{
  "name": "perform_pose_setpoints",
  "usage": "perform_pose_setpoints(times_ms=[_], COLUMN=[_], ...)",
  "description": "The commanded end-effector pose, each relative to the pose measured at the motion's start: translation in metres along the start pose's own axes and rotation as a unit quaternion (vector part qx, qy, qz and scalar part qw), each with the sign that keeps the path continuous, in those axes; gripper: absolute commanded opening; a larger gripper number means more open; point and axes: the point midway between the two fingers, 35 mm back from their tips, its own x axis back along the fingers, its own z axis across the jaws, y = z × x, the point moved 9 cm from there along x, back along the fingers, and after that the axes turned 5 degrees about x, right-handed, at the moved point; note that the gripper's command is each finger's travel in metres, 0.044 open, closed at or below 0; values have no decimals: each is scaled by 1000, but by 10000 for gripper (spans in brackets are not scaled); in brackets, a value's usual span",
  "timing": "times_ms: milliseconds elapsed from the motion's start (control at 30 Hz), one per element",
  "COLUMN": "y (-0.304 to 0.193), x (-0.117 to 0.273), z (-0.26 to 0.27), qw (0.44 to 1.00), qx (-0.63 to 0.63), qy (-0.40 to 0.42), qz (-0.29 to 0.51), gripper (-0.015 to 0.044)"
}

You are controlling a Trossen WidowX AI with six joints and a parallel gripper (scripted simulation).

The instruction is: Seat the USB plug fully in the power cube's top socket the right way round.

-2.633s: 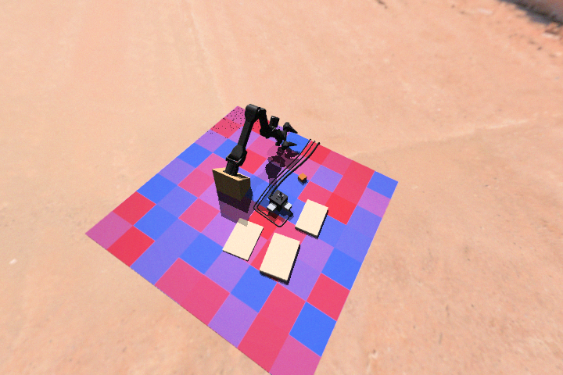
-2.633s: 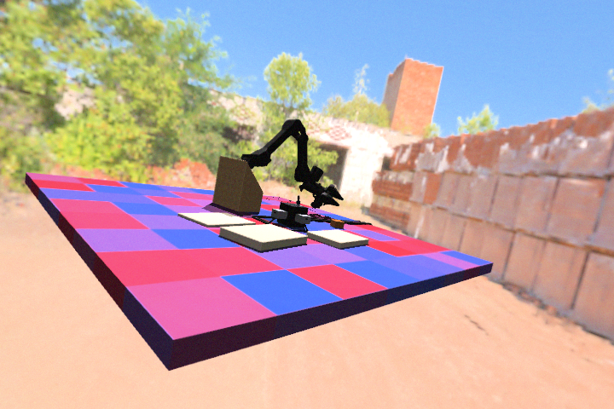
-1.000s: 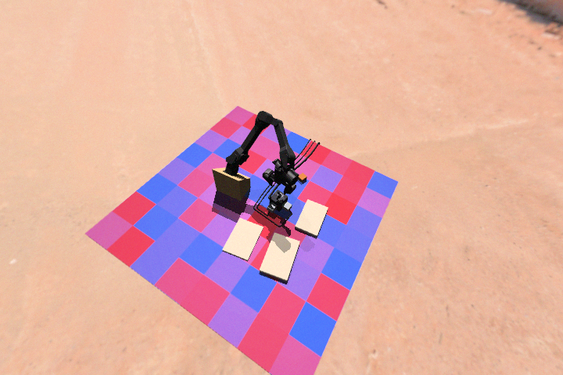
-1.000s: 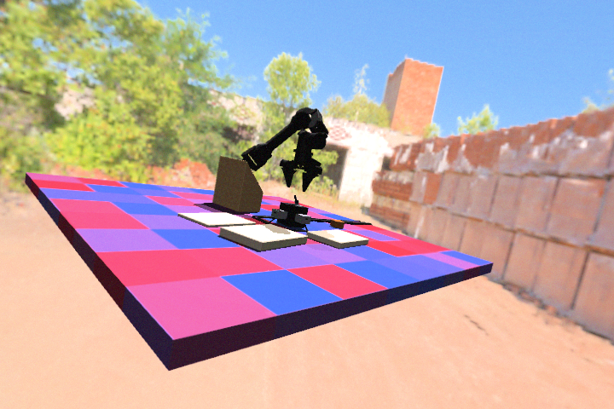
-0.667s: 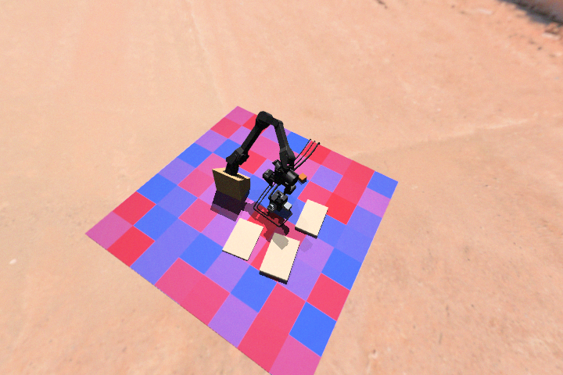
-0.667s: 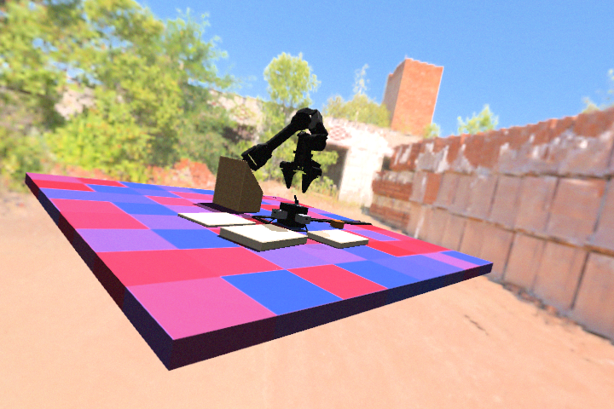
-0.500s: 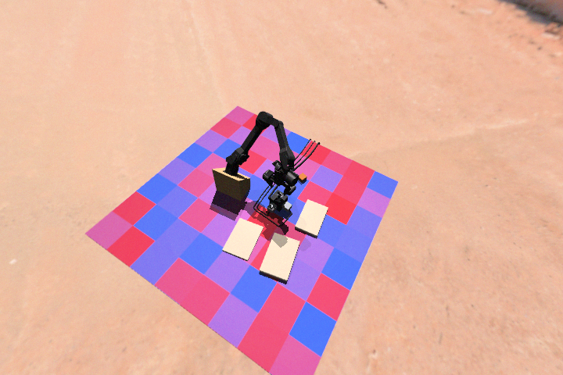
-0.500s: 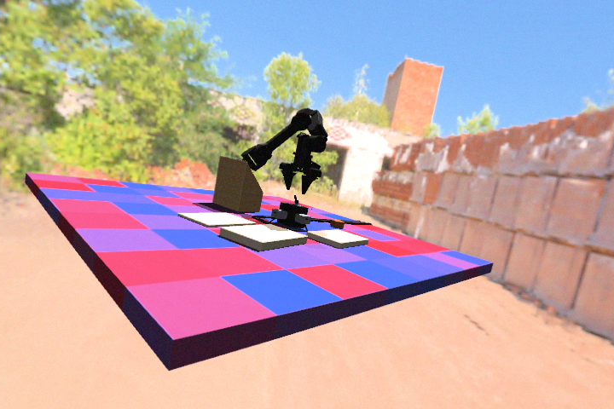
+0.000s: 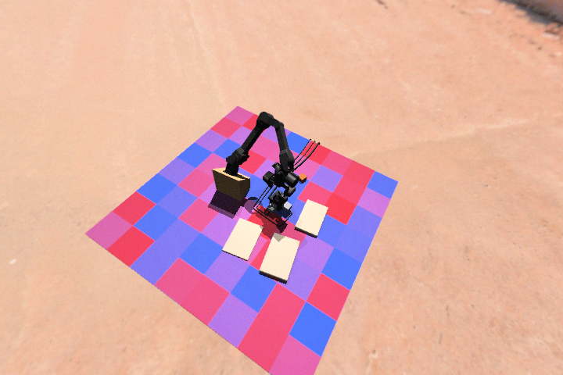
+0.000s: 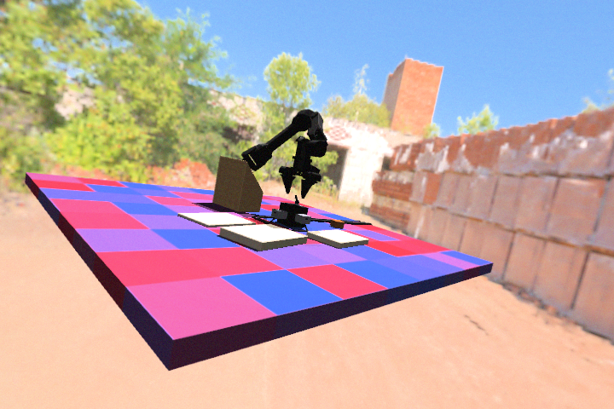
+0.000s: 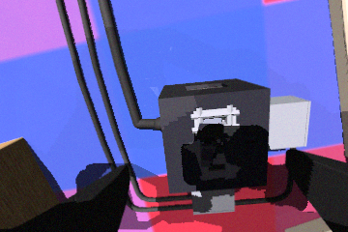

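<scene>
The dark power cube (image 9: 278, 204) (image 10: 293, 210) (image 11: 177, 108) sits near the middle of the patterned table. On its top face, white marks (image 11: 215, 112) outline part of the socket. The black USB plug (image 10: 297, 199) (image 11: 213, 147) stands up from the top; in the wrist view it is mostly lost in dark shadow, so its depth and which way round it is cannot be told. My gripper (image 10: 295, 193) (image 11: 206, 164) is open and empty, pointing down above the cube. Its fingertips are close to the plug's top in height, and they appear on either side of the cube in the wrist view.
Pale grey blocks (image 11: 289, 125) (image 11: 214, 203) stick out of the cube's sides. Black cables (image 11: 120, 63) run past it. An orange block (image 9: 303, 178) (image 10: 337, 224) lies nearby. Three cream slabs (image 9: 242, 238) (image 9: 279, 258) (image 9: 311, 217) lie around. A brown wedge (image 9: 231, 184) (image 10: 235, 185) stands by the arm's base.
</scene>
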Motion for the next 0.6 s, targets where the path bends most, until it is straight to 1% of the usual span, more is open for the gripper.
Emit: perform_pose_setpoints(times_ms=[0, 100, 567], y=[2, 3, 2], x=[-3, -3, -3], z=[0, 0, 0], qw=[1000, 1000, 1000], qx=[-4, -4, -1], qy=[0, 0, 2], qz=[-2, -2, -1], gripper=[440, 440, 72])
